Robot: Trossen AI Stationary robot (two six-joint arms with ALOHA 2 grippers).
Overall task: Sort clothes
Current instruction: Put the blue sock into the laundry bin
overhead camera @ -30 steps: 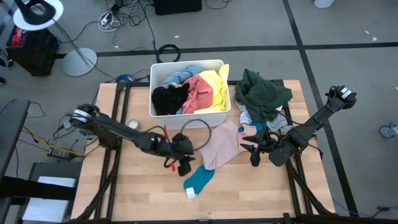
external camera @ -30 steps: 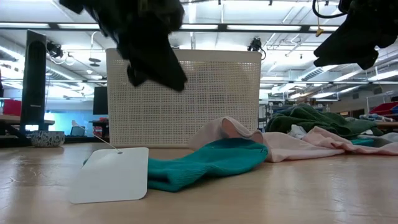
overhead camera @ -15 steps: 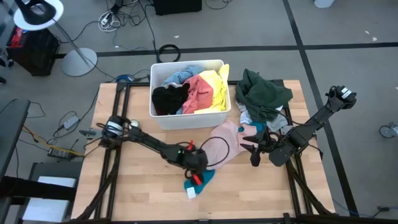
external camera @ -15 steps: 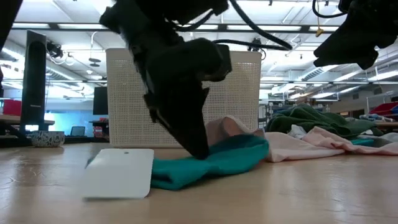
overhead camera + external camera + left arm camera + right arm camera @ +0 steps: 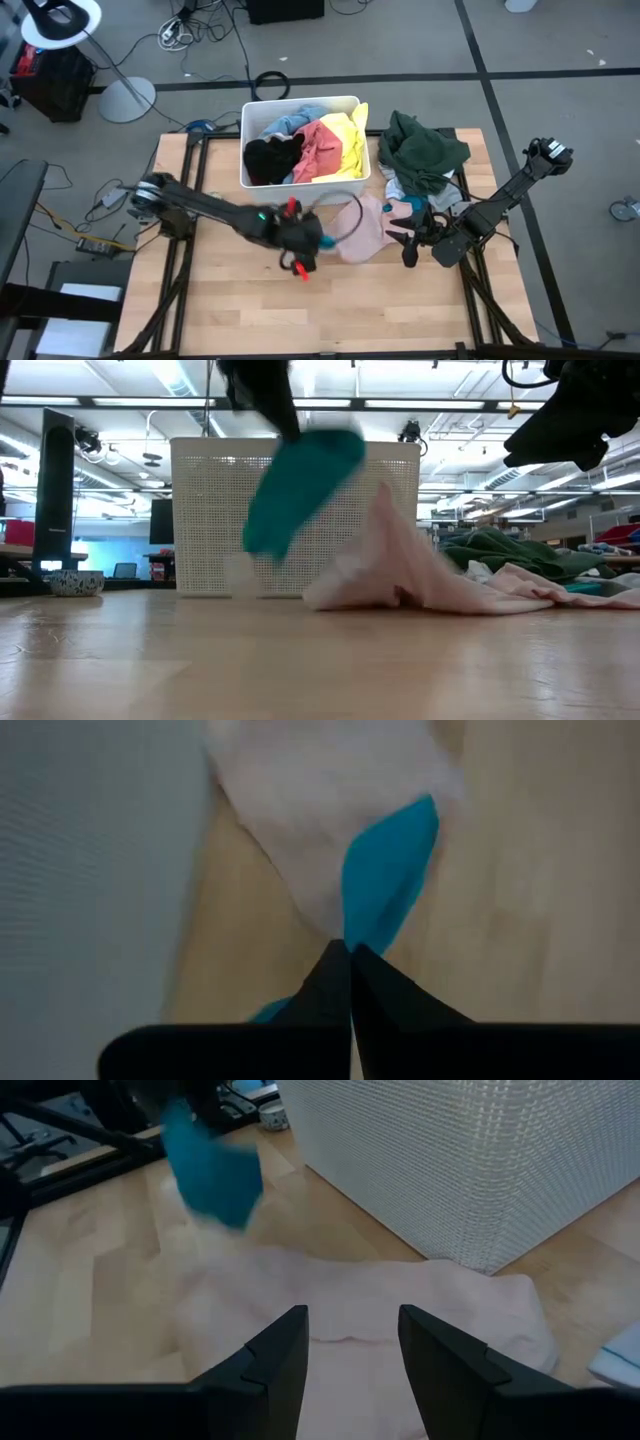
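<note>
Teal garment [image 5: 300, 485] top behind fingers [image 5: 340, 995]

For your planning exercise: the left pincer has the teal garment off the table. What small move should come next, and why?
Probably carry it back over the white bin. The left pincer is shut on the teal garment, which hangs clear of the table in front of the bin.

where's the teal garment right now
The teal garment hangs off the table, pinched in the left end effector, in front of the white bin and beside the pink garment.

White bin [image 5: 300, 190] stands on wooden table [image 5: 400, 310].
</note>
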